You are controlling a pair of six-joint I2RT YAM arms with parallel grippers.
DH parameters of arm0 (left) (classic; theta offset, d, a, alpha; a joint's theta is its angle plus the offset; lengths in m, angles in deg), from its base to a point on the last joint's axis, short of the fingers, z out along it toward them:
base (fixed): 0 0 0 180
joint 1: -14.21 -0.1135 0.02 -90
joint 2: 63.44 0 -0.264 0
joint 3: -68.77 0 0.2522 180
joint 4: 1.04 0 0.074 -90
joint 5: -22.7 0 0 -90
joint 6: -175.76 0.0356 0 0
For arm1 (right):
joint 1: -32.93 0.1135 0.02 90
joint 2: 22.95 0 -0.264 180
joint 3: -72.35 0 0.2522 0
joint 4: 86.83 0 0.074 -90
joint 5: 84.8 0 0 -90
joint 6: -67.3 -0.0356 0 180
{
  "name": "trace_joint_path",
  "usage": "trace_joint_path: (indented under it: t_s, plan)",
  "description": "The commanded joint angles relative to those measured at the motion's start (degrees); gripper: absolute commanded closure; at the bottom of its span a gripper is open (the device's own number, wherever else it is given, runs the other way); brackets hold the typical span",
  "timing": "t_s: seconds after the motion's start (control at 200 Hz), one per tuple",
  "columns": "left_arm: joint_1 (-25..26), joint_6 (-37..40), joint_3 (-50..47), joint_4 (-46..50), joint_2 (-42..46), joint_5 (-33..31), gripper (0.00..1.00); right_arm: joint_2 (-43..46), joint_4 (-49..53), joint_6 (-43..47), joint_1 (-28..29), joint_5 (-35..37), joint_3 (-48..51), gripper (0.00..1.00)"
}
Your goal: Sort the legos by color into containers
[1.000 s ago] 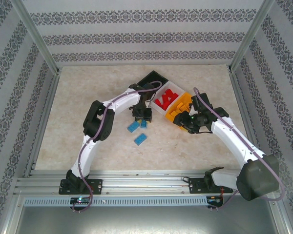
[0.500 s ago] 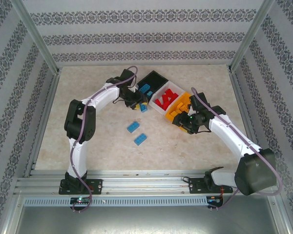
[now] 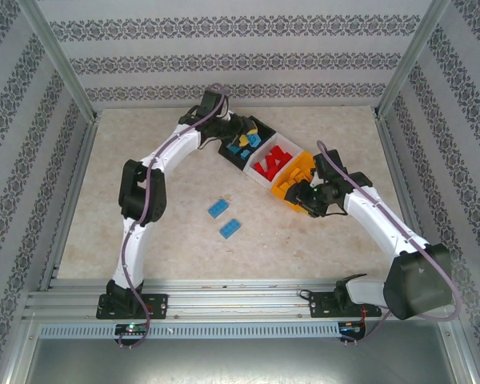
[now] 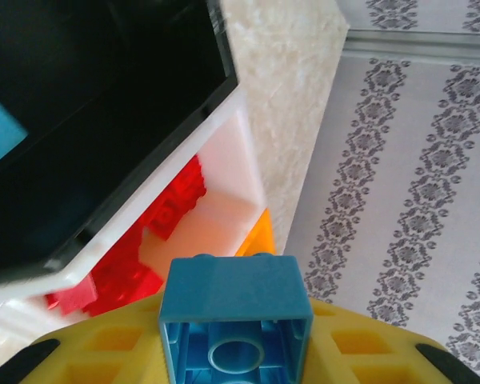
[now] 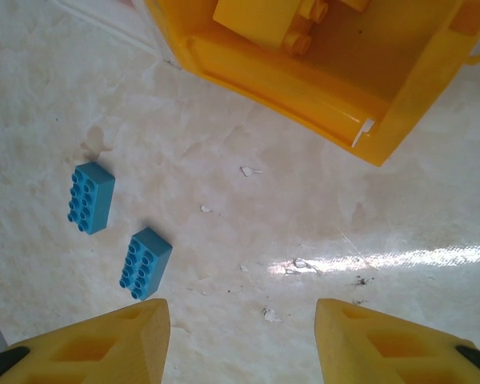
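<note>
Left jaws grip a blue lego over the black bin; right jaws gape empty at five o'clock of the orange bin. Red legos fill the white bin. Two more blue legos lie on the counter at seven o'clock of the bins, so sorting looks nearly finished

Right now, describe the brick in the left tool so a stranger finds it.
Start at the row of three bins. The left tool hangs over its black bin. The blue brick is pinched between yellow fingers, while other blue bricks lie in that bin or on the table.
</note>
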Motion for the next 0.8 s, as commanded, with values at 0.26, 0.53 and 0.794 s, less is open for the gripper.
trace_joint_path:
  t_s: [0.26, 0.53, 0.794]
  plan:
    - [-1.84, -2.42, 19.80, 6.44, -11.41, 1.61, 0.63, 3.48, 0.94, -0.82, -2.24, 0.17, 1.66, 0.49]
    - [-2.53, -1.23, 19.81, 7.31, -12.22, 1.24, 0.61, 3.84, 0.93, -1.18, -2.57, 0.07, 1.92, 0.48]
    - [-4.15, -1.25, 19.92, 7.31, -12.15, 1.15, 0.41, 4.76, 0.99, -1.84, -2.59, 0.33, 2.83, 0.47]
